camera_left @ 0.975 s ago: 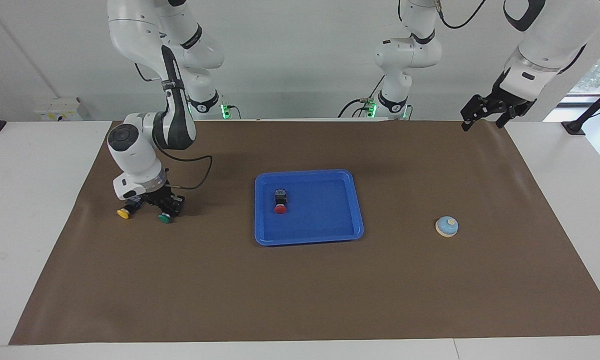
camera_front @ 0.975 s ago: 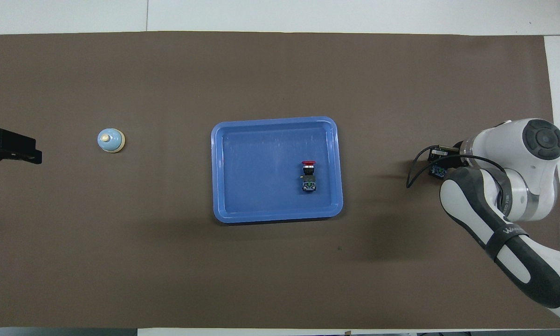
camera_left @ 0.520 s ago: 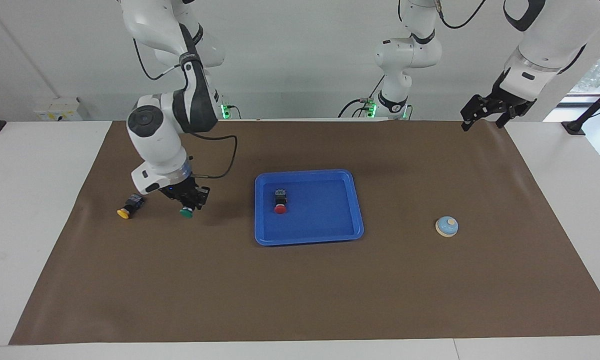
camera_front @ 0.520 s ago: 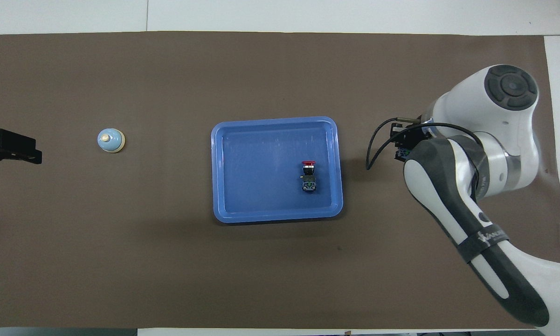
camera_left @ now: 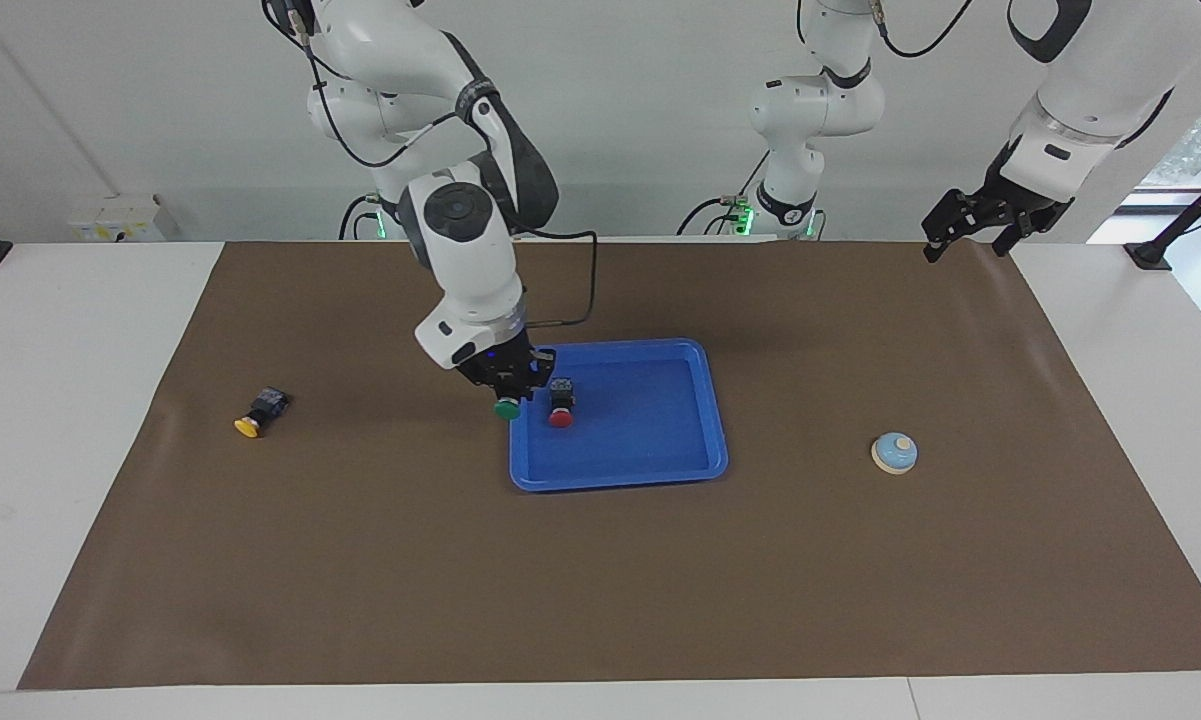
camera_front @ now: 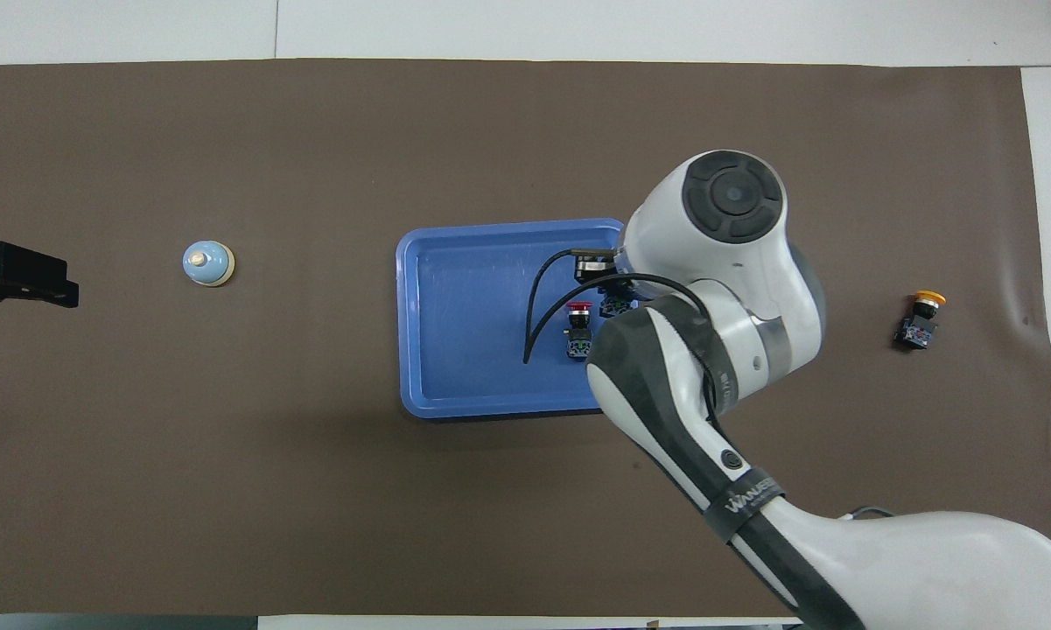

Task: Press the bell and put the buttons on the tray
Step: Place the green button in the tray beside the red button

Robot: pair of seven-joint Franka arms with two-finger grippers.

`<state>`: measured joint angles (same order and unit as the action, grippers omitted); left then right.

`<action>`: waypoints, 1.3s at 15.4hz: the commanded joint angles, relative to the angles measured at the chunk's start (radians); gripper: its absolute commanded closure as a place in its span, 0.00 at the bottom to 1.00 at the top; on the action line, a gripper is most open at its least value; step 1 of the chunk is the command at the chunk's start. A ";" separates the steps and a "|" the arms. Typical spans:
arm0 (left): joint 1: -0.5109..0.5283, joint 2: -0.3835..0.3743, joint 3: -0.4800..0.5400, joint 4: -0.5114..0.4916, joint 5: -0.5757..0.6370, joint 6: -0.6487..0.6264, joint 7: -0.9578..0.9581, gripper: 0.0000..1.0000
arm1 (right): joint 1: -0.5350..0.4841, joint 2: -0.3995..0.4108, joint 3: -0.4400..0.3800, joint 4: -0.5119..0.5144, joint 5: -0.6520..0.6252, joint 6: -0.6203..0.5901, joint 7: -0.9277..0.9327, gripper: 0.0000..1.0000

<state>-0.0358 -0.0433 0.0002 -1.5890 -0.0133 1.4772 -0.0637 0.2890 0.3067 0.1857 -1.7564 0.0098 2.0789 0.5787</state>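
One button aloft in the right gripper (camera_left: 506,392), clenched on the green button (camera_left: 506,407) over the tray's (camera_left: 660,470) rim at the right arm's end.
Just beside, red button (camera_left: 560,417) lying in the tray; yellow button (camera_left: 248,427) on the brown mat (camera_left: 600,580) toward the right arm's end; bell (camera_left: 894,452) toward the left arm's end; left gripper (camera_left: 970,225) waiting above the mat's edge, fingers spread.

White arms (camera_left: 460,240) with dark grey joints, black cables, black jaws.

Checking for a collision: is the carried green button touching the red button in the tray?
Apart. The facing view shows blue tray between green button and red button.
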 commanded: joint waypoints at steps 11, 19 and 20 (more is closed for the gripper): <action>-0.015 -0.010 0.012 -0.008 0.001 -0.012 -0.013 0.00 | 0.167 0.154 -0.006 -0.055 -0.033 0.249 0.124 1.00; -0.015 -0.010 0.012 -0.008 0.001 -0.012 -0.013 0.00 | 0.176 0.147 -0.006 -0.045 -0.030 0.215 0.159 0.00; -0.015 -0.010 0.012 -0.008 0.001 -0.012 -0.013 0.00 | 0.176 0.147 -0.006 -0.025 -0.030 0.186 0.161 0.00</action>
<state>-0.0358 -0.0433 0.0002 -1.5890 -0.0132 1.4772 -0.0637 0.4650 0.4706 0.1797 -1.7941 -0.0077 2.3103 0.7063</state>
